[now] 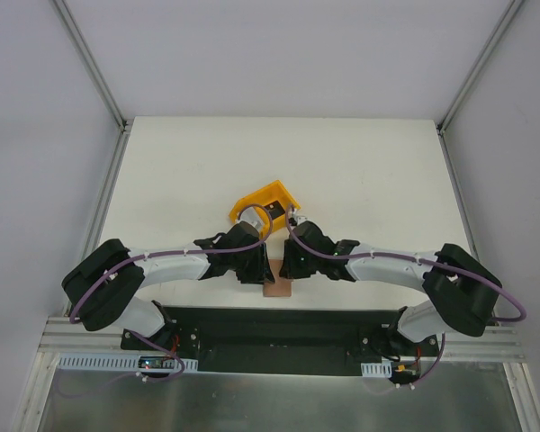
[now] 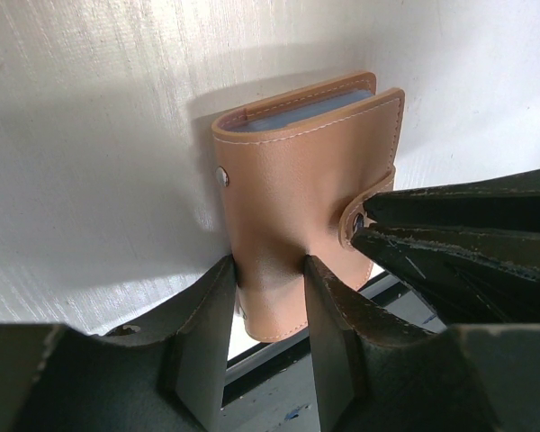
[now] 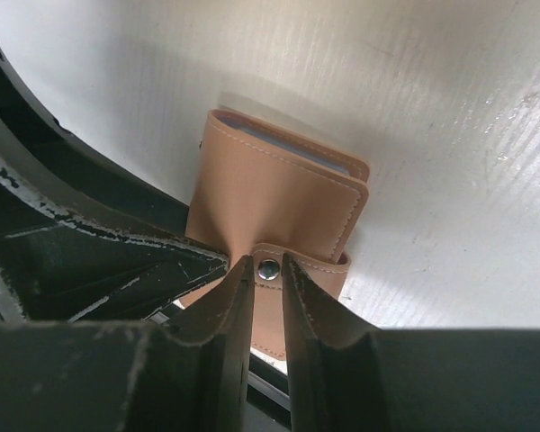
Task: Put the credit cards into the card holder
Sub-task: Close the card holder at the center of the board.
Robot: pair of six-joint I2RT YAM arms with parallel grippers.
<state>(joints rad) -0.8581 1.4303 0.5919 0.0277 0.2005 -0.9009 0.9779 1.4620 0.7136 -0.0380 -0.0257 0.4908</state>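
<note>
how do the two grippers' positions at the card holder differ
The left gripper pinches the card holder by its lower body, fingers set wide; the right gripper is still part open at the snap tab. The left reaches in from the left, the right from the opposite side. Both are black, but only the left grips the closed holder.

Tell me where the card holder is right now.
The card holder sits at the table's near edge, centre of the top view, between the left gripper and right gripper, only the left clamped on it.

One brown card holder (image 2: 297, 198), one yellow bin (image 1: 265, 205), two robot arms, and one white counter (image 1: 360, 171); cards cannot be counted.
</note>
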